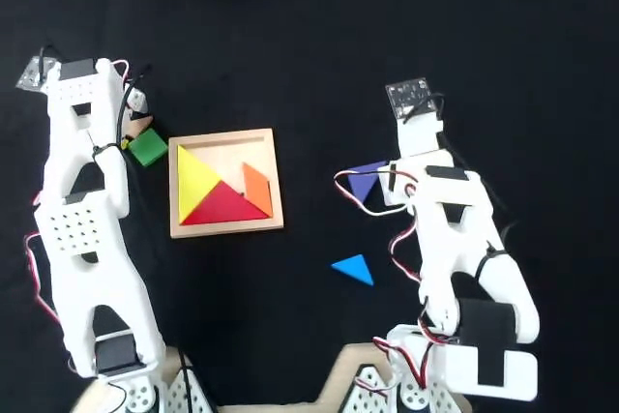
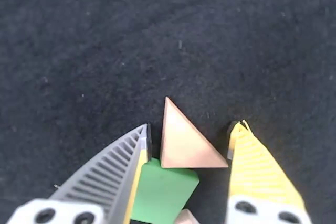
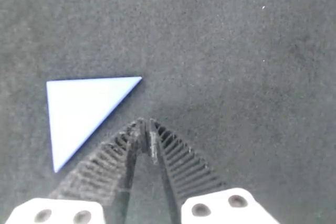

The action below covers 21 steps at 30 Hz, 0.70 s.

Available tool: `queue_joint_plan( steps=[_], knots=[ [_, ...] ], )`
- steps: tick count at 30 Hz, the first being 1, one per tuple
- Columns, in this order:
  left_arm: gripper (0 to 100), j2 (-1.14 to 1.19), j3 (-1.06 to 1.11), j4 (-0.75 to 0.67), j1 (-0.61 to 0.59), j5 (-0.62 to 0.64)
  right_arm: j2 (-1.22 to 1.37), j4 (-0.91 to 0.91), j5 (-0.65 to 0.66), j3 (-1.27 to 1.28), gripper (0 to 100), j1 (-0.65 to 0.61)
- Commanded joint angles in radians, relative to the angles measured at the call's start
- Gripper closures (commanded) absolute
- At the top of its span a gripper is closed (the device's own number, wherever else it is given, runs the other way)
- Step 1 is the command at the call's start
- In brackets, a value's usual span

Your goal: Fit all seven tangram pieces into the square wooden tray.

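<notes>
The tan triangle [image 2: 184, 142] is seen between the fingers of the left claw [image 2: 191, 128], which is held wide, one finger at each side, with nothing gripped. The green square [image 2: 163, 192] lies against the triangle's base. The square wooden tray [image 1: 224, 229] is found near, just past the green square. The right claw [image 3: 144, 125] is closed on nothing, and a purple triangle [image 1: 365, 182] lies beside it on the tabletop [image 1: 290, 45].

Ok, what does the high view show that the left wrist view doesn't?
High view: the wooden tray holding the yellow triangle, red triangle and orange piece, plus the purple triangle and blue triangle loose outside it. Left wrist view: the left gripper open, its fingers either side of the tan triangle. Both: that triangle beside the green square.
</notes>
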Motion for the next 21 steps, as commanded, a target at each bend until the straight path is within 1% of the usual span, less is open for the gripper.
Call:
queue_joint_plan(
  steps=[1,7,13,16,18,19,21],
  knots=[
    [75,0.000,-0.076,-0.041,-0.001,-0.106,-0.001,-0.018,-0.002,-0.005,98.7,-0.014],
    [76,0.051,-0.160,-0.117,-0.038,-0.146,-0.001,-0.018,-0.002,-0.005,98.7,-0.014],
    [76,0.137,-0.245,-0.097,-0.038,-0.147,-0.001,-0.018,-0.002,-0.005,98.7,-0.014],
    [76,0.144,-0.315,-0.003,-0.035,-0.176,-0.001,-0.018,-0.002,-0.005,98.7,-0.014],
    [76,0.140,-0.369,0.100,-0.035,-0.184,-0.001,-0.018,-0.002,-0.005,98.7,-0.014],
    [76,0.140,-0.401,0.155,-0.033,-0.180,-0.001,-0.018,-0.002,-0.005,98.7,-0.014],
    [76,0.140,-0.472,0.273,-0.030,-0.124,-0.001,-0.018,-0.002,-0.005,98.7,-0.015]
  ],
)
